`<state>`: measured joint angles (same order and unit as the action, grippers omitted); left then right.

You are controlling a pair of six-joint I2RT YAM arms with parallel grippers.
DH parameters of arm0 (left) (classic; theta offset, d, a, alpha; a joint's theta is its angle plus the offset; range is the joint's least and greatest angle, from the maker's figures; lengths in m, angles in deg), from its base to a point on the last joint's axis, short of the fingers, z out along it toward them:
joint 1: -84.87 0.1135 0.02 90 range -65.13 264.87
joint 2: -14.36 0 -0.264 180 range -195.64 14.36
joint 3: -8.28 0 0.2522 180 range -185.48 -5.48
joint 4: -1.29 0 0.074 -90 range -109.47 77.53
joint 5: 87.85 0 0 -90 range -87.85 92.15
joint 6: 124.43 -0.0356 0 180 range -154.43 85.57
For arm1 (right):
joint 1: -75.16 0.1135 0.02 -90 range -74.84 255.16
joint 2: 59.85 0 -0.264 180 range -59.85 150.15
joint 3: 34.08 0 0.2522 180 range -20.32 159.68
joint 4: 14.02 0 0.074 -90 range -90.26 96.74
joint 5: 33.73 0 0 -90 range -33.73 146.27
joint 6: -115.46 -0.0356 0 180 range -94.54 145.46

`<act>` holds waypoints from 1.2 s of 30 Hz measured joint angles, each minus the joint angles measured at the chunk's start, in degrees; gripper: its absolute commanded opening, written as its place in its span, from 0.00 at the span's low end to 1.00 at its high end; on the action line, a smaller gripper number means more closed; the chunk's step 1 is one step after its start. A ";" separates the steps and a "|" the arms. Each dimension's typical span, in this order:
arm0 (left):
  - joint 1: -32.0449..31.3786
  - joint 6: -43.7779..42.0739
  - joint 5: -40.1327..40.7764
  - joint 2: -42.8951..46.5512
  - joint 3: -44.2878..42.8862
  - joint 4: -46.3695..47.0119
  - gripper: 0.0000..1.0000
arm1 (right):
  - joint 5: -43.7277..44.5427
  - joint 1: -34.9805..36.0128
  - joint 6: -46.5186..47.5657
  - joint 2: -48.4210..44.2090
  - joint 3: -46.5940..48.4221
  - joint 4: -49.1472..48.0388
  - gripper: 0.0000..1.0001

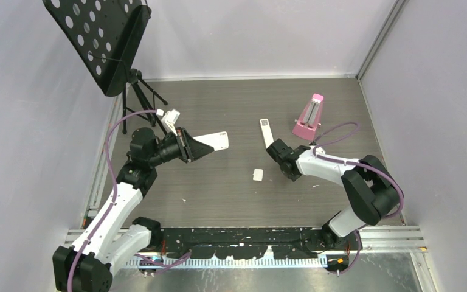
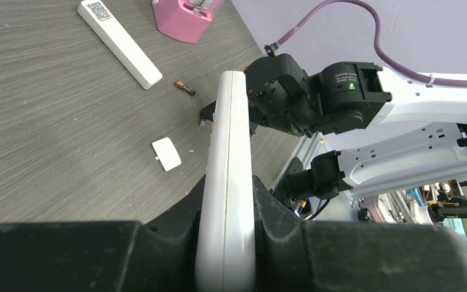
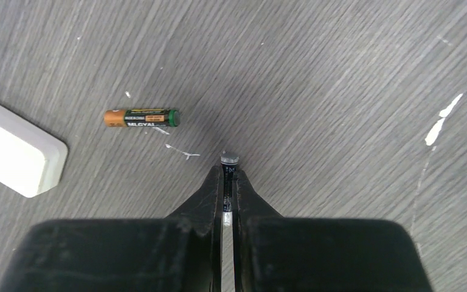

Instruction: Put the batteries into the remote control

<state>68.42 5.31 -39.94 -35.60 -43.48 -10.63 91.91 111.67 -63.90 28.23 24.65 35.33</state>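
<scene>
Right hand (image 3: 228, 174) grips battery (image 3: 229, 160) over white-flecked grey tabletop (image 3: 340, 73) between pale walls (image 1: 249, 36).

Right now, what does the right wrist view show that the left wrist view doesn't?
Only right wrist: a battery pinched in the right gripper, its tip poking out. Only left wrist: the remote control held on edge in the left gripper, plus a small white cover and a pink metronome. Both: the loose battery beside the slim white remote.

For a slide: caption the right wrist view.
Right gripper pinches a battery; a second battery lies loose beside the slim white remote.
</scene>
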 measured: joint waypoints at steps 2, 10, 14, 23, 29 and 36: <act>0.00 -0.15 0.07 0.00 0.00 -0.02 0.00 | -0.24 -0.31 0.20 0.20 0.04 -0.46 0.01; 0.00 -0.52 0.07 -0.48 0.00 -0.02 0.00 | -0.42 -0.39 6.32 0.02 -0.02 -1.29 0.43; 0.00 -0.85 0.07 -1.07 0.00 0.00 0.00 | -0.63 -0.63 10.86 -1.81 -0.31 -0.61 0.54; 0.00 -1.07 0.07 -1.16 0.00 0.00 0.00 | -2.34 -6.47 31.10 -5.68 1.25 -4.66 0.64; 0.00 -1.18 0.07 -1.16 0.00 0.00 0.00 | -11.93 -11.96 47.47 -1.11 3.58 -8.02 0.62; 0.00 -1.18 0.09 -1.18 0.00 0.00 0.00 | -20.46 -11.65 58.66 3.21 5.40 -9.44 0.62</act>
<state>68.42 4.13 -39.85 -36.78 -43.48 -10.63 71.45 100.02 -5.24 31.44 30.05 25.89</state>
